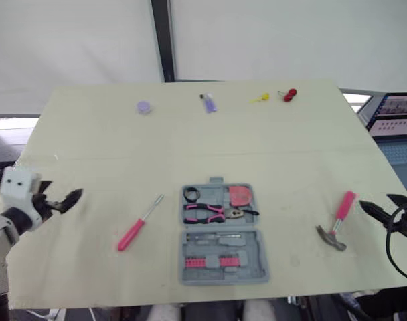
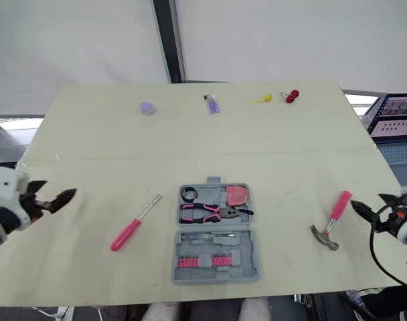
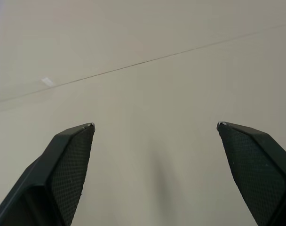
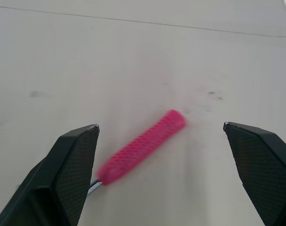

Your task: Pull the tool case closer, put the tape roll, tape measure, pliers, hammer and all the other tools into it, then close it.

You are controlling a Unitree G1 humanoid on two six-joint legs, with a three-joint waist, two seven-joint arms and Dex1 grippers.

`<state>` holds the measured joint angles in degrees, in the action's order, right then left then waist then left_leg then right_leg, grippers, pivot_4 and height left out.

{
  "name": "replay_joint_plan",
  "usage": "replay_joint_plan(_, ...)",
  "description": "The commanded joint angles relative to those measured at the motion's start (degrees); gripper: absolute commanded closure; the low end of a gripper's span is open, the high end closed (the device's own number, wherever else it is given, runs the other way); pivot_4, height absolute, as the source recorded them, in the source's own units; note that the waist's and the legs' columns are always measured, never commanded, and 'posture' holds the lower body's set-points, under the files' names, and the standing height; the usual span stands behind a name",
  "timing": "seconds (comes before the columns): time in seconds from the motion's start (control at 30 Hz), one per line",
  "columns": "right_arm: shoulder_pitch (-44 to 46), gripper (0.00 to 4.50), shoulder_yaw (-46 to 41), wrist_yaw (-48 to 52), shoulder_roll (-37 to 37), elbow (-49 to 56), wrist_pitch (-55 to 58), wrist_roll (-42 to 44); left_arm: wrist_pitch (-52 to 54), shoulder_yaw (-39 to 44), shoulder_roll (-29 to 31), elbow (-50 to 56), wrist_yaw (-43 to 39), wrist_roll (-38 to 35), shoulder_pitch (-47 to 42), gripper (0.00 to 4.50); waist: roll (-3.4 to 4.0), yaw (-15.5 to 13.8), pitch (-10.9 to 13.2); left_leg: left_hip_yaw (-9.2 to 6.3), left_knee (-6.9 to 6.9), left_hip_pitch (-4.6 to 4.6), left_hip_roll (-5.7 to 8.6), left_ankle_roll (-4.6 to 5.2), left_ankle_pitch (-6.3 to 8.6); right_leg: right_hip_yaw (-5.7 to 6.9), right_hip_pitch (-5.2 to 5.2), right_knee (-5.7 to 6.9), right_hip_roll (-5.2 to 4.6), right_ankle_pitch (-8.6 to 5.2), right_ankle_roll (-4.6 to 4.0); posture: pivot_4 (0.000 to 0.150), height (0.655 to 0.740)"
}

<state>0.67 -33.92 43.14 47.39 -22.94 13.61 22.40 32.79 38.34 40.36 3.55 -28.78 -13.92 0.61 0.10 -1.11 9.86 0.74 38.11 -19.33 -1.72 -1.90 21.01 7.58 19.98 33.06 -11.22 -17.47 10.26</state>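
Observation:
The grey tool case (image 1: pixel 221 269) lies open near the table's front edge at the centre. In its far half sit a black tape roll (image 1: pixel 191 194), a pink tape measure (image 1: pixel 240 195) and pink-handled pliers (image 1: pixel 212 213). Its near half holds a row of pink bits. A pink screwdriver (image 1: pixel 138 225) lies on the table left of the case. To the right of the case lies a pink-handled hammer (image 1: pixel 339 221), its handle (image 4: pixel 143 147) also seen in the right wrist view. My right gripper (image 1: pixel 379 202) is open just right of that handle. My left gripper (image 1: pixel 61 195) is open at the table's left edge, over bare table.
Along the far side of the table (image 1: pixel 110 147) lie a small purple round piece (image 1: pixel 144 107), a purple tool (image 1: pixel 209 102), a yellow piece (image 1: pixel 260 98) and a red piece (image 1: pixel 290 94). A lit screen (image 1: pixel 394 115) stands beyond the right edge.

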Motion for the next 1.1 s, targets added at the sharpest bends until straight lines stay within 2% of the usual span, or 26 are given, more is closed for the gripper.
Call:
replay_joint_plan(0.03,0.83,0.00,-4.98,-8.00,-1.73,-2.72,-4.32,-0.56,-3.49,4.54,-1.97,-1.80,6.97,2.63,2.41,0.03,0.02,0.10,0.00,0.02,-0.02,0.01,0.00,0.00,0.00,-0.01,0.00,-0.01,0.00,0.00,0.00,0.150,0.7400)
replay_joint_plan(0.2,1.38,0.00,-6.83,-11.99,-2.86,-2.94,-4.72,0.32,-3.84,6.76,-4.94,-2.30,12.21,2.73,5.04,0.03,0.08,0.45,0.03,0.05,-0.05,0.03,-0.01,-0.01,0.01,-0.06,0.02,0.00,0.00,0.00,0.00,0.150,0.7400)
replay_joint_plan(0.37,0.82,0.00,-6.30,-13.33,-3.40,-1.70,-4.61,-0.08,-3.69,5.55,-4.56,-3.28,12.09,1.36,4.75,0.03,0.06,0.41,0.03,0.07,-0.05,0.03,-0.04,-0.02,0.01,-0.07,0.03,0.01,0.00,0.00,0.00,0.150,0.7400)
replay_joint_plan(0.57,-1.01,0.00,-6.85,-18.39,-7.12,11.55,4.68,3.55,-2.42,0.62,-5.05,-0.63,9.65,-1.60,0.78,0.03,0.08,0.41,0.02,0.09,-0.05,0.02,-0.04,-0.03,0.01,-0.09,0.08,0.06,0.00,0.00,0.00,0.150,0.7400)
replay_joint_plan(0.77,-3.02,0.00,-5.00,-29.80,-10.35,32.03,25.66,5.30,-3.89,-13.57,-6.29,6.50,0.09,-6.28,-7.24,0.03,0.09,-0.53,0.02,0.15,0.07,-0.16,-0.04,-0.06,-0.01,-0.20,0.38,0.36,0.00,0.00,-0.01,0.150,0.7400)
replay_joint_plan(0.83,-2.80,0.00,-4.68,-34.55,-13.14,38.37,31.95,5.96,-5.71,-21.53,-7.33,8.06,-5.70,-7.40,-12.28,0.03,0.09,-0.64,0.01,0.14,0.07,-0.17,-0.05,-0.10,-0.03,-0.19,0.43,0.40,0.00,0.00,-0.01,0.150,0.7400)
replay_joint_plan(0.93,-1.32,0.00,-4.76,-39.79,-16.79,43.36,38.79,6.28,-8.64,-28.58,-8.24,8.10,-11.57,-7.53,-16.39,0.03,0.11,-0.38,0.00,0.21,0.08,-0.25,-0.04,-0.10,-0.04,-0.22,0.50,0.39,0.00,0.00,-0.01,0.150,0.7400)
replay_joint_plan(1.1,0.80,0.00,-5.59,-49.17,-24.36,51.64,49.58,5.80,-14.79,-41.67,-9.47,9.35,-27.96,-9.54,-21.27,0.03,0.22,0.14,-0.03,0.36,-0.09,-0.24,-0.07,-0.10,-0.04,-0.22,0.73,0.46,0.02,0.00,-0.01,0.150,0.7400)
